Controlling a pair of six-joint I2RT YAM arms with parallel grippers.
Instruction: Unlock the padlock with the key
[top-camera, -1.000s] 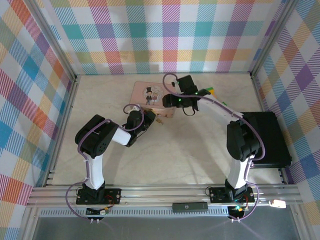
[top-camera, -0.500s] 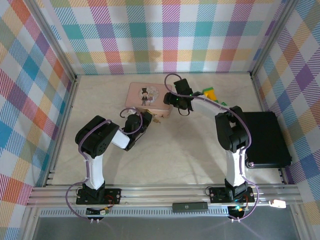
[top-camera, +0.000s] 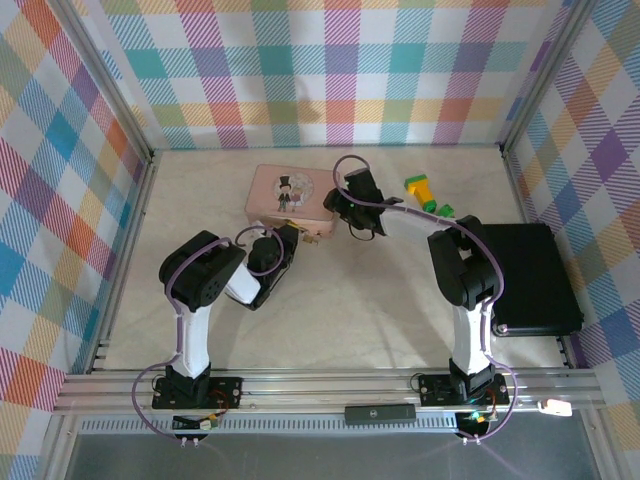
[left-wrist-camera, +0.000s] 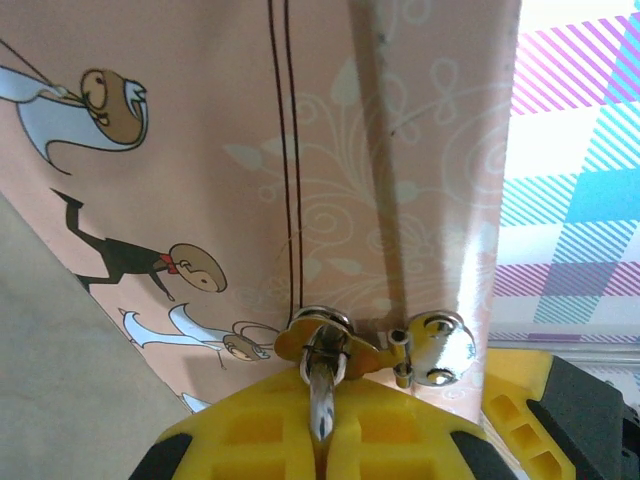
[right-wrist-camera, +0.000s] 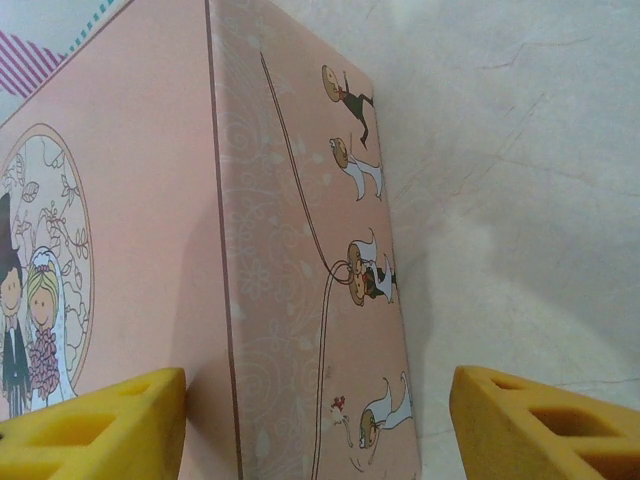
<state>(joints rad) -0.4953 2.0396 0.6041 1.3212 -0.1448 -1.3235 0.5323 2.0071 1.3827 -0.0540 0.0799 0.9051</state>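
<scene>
Left gripper (left-wrist-camera: 322, 428): pinching silver sliver (left-wrist-camera: 321, 395) at tiny brass-gold padlock (left-wrist-camera: 350, 350)
Right gripper (right-wrist-camera: 318, 420): spread — astride pink rectangular tin (right-wrist-camera: 120, 200)
Right of the tin: we see a yellow-green toy block (top-camera: 424, 192)

Your left gripper (left-wrist-camera: 320, 440), lower centre, has its pads pressed together; your right gripper (right-wrist-camera: 315, 425) spreads its pads to both lower corners.

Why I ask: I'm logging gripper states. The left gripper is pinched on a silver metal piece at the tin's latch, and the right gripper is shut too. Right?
Not the right gripper: the right wrist view shows it open at the pink tin. The left gripper is shut on the silver metal piece.
</scene>
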